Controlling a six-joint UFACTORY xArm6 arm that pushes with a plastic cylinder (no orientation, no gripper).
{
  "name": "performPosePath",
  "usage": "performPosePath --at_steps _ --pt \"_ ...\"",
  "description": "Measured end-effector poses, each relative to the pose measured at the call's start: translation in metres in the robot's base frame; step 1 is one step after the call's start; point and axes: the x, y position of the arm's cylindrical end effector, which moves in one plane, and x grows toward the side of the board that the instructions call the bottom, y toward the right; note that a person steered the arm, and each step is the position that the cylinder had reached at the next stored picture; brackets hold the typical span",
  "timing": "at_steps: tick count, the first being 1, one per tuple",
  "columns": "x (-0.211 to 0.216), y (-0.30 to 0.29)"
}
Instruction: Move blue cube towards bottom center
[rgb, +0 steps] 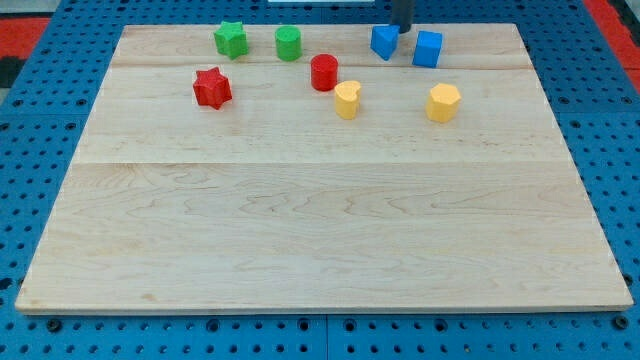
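Note:
The blue cube (428, 48) sits near the view's top, right of centre, on the wooden board (320, 220). A second blue block (384, 42), of angular shape, lies just to its left. My rod comes down from the view's top edge and my tip (401, 28) stands between the two blue blocks, slightly behind them, close to the angular one's upper right corner. The cube is apart from the tip.
A green star (231, 39) and a green cylinder (288, 43) lie at the top left. A red star (212, 88), a red cylinder (324, 72), a yellow heart (347, 99) and a yellow hexagonal block (443, 102) lie below them.

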Motion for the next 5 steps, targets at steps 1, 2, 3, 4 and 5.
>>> performPosePath --at_steps 1,2,3,4,5 --pt "0.006 0.036" --pt "0.030 0.041" --pt "0.054 0.041" --pt "0.074 0.039" --pt "0.048 0.034"
